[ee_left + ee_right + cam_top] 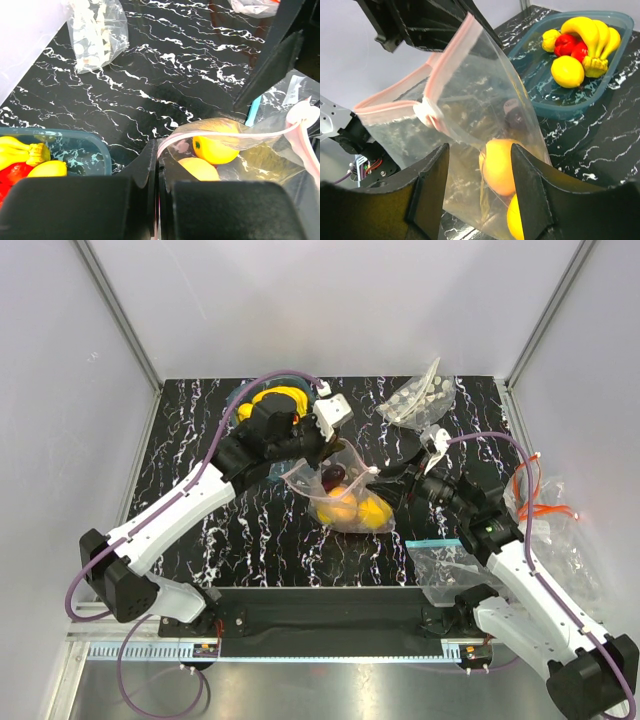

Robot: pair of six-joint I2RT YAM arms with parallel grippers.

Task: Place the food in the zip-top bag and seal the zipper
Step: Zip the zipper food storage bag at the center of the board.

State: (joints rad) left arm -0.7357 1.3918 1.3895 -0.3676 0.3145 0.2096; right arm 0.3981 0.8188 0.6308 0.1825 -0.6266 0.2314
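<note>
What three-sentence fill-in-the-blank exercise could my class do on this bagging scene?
1. The zipper along the mouth of the zip-top bag is ___ in colour.
2. The tool clamping that zipper belongs to the ___ arm.
3. The bananas lying in the teal container are ___ in colour.
Missing words: pink; left; yellow.

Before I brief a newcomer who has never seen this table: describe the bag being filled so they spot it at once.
On the black marbled table, look to the middle. The zip-top bag sits there with yellow and orange fruit inside; it alone has a pink-red mouth strip, whereas the flat bag at near right has a teal-blue strip and the far bag holds white pieces.
</note>
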